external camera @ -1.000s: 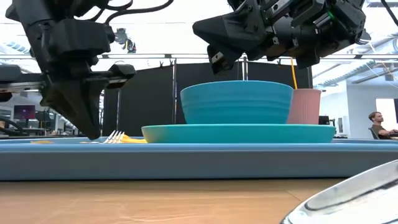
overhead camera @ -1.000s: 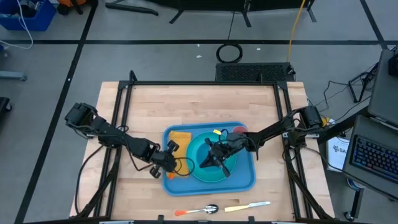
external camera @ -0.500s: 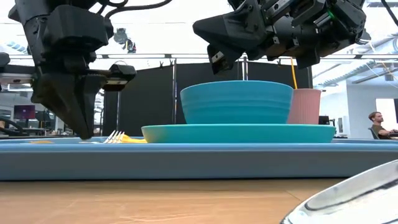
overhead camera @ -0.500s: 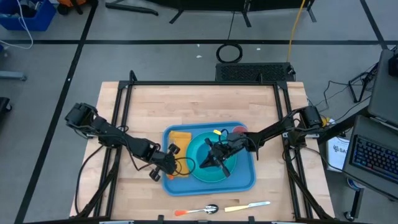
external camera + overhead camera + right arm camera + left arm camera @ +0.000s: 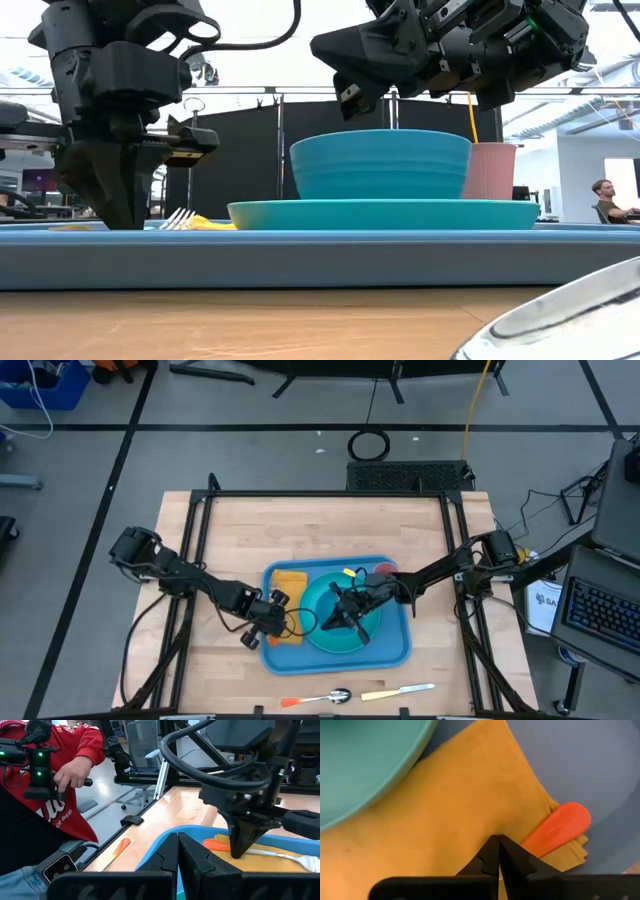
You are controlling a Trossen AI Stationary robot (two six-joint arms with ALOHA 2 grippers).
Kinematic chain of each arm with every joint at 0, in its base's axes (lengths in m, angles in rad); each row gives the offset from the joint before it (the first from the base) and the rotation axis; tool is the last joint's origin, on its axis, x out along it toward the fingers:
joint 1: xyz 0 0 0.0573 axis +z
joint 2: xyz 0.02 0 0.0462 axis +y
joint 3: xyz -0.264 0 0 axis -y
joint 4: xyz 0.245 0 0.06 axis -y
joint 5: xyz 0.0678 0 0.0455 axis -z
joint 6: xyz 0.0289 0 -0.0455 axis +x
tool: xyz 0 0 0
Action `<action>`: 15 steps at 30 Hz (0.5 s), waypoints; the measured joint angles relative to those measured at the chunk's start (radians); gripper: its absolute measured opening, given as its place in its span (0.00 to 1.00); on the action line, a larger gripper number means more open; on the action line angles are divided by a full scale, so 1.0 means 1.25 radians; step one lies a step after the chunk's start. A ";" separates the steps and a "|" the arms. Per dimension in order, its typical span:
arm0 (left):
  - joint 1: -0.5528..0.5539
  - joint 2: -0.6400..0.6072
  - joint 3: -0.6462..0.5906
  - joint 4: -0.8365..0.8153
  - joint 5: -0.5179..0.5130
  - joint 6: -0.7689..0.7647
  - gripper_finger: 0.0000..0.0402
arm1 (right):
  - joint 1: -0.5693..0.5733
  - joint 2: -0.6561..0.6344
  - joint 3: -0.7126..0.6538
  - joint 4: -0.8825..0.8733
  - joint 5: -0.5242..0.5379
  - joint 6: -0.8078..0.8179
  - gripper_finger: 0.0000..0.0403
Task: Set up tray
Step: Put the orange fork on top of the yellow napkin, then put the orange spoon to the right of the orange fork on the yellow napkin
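Note:
The blue tray point(image 5: 395, 650) lies on the near middle of the table. It holds a teal plate point(image 5: 385, 213) with a blue bowl point(image 5: 380, 165) on it, a pink cup point(image 5: 490, 170) and a yellow napkin point(image 5: 445, 820). A fork with an orange handle point(image 5: 557, 827) lies on the napkin. My left gripper point(image 5: 499, 842) is shut and points down at the napkin beside that handle. My right gripper point(image 5: 340, 615) is shut and hovers above the bowl, clear of it. My left gripper's shut fingers point(image 5: 235, 851) come from above, pointing down at the yellow napkin right beside the fork's orange handle point(image 5: 216, 845). In the low view the tray rim point(image 5: 300, 255) hides the tips. I cannot tell whether they touch the napkin or the fork.
A spoon with an orange handle point(image 5: 322, 699) and a knife with a yellow handle point(image 5: 398, 691) lie on the bare wood near the table's near edge. A person in a red shirt point(image 5: 45, 795) sits beside the table. The far half of the table is bare wood.
My left gripper has tilted to point more steeply down while its shut tips stayed low over the napkin, shifting slightly along it. The right gripper, the tray and the tableware have kept still.

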 joint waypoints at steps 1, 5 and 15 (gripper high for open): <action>0.000 0.000 0.000 -0.002 -0.001 -0.001 0.02 | 0.000 0.000 0.000 0.000 0.000 0.000 0.00; 0.000 0.000 0.000 -0.005 -0.005 0.000 0.02 | 0.000 0.000 0.000 0.000 0.000 0.000 0.00; 0.000 -0.043 -0.001 0.004 -0.080 -0.020 0.12 | 0.000 0.000 0.000 0.018 0.000 -0.009 0.00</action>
